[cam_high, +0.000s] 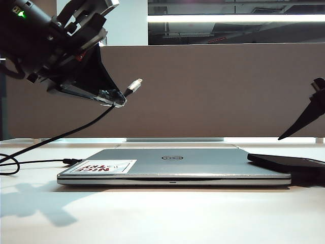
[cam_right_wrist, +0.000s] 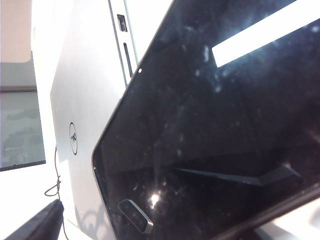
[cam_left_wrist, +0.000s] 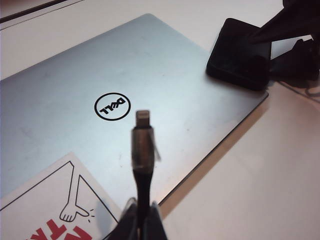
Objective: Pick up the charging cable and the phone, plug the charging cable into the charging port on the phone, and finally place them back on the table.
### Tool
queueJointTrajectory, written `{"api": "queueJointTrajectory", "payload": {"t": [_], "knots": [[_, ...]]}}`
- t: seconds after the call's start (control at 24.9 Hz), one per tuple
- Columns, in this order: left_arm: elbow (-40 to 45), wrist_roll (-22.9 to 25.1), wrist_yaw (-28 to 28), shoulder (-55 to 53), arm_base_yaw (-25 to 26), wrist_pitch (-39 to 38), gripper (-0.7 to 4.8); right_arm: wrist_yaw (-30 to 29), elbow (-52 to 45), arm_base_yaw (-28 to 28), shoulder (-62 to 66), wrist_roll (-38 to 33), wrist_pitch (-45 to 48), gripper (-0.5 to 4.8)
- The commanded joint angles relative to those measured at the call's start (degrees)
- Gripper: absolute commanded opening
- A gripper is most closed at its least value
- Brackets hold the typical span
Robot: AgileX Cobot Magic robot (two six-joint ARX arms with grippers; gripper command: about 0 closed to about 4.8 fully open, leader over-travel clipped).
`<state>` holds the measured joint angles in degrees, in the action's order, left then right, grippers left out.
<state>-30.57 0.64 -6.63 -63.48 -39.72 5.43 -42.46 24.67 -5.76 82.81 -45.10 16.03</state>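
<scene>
At centre frame, the closed laptop [cam_high: 172, 165] reads "Dell"; its sticker [cam_high: 104, 166] lettering reads "NICE TRY". Upper left, the left gripper [cam_high: 118, 99] clamps the charging cable [cam_high: 133, 85]. Far right, the right gripper [cam_high: 304, 119], jaws spread, is cut off above the phone [cam_high: 287, 162], which lies on the laptop's edge.

The silver laptop [cam_left_wrist: 125, 75] lid bears a round "DELL" logo [cam_left_wrist: 112, 106]; its sticker's [cam_high: 104, 166] red lettering reads "NICE TRY".

A ceiling strip light [cam_high: 236, 18] glows bright above the partition, and daylight glares along the table's [cam_high: 162, 218] far edge. The left arm's soft shadow falls on the table's near left. The phone's [cam_right_wrist: 215, 130] smudged glass mirrors the strip; the gripper finger at lower left blurs.
</scene>
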Motion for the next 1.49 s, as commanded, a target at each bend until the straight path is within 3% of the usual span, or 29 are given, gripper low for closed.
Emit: {"api": "queueJointTrajectory", "payload": {"t": [0.04,0.76,0.8,0.93,0.97,1.01,1.05,1.49], "knots": [[-0.2,0.5,-0.1,0.1,0.1,1.1,-0.08,1.0,0.0,0.0,-0.1,0.1,0.5,3.81],[-0.2,0.5,-0.1,0.1,0.1,1.1,-0.08,1.8,0.0,0.0,3.2,0.5,0.9,3.62],[-0.2,0.5,-0.1,0.1,0.1,1.1,-0.08,1.8,0.0,0.0,3.2,0.5,1.0,3.49],[-0.2,0.5,-0.1,0.1,0.1,1.1,-0.08,2.1,0.0,0.0,3.2,0.5,0.9,1.71],[-0.2,0.5,-0.1,0.1,0.1,1.1,-0.08,2.4,0.0,0.0,3.2,0.5,0.9,1.37],[-0.2,0.5,-0.1,0.1,0.1,1.1,-0.08,3.0,0.0,0.0,3.2,0.6,0.9,0.35],[-0.2,0.5,-0.1,0.1,0.1,1.1,-0.08,3.2,0.0,0.0,3.2,0.6,0.9,0.0],[-0.2,0.4,-0.1,0.1,0.1,1.0,-0.08,5.0,0.2,0.0,-0.5,5.1,3.2,-0.06]]}}
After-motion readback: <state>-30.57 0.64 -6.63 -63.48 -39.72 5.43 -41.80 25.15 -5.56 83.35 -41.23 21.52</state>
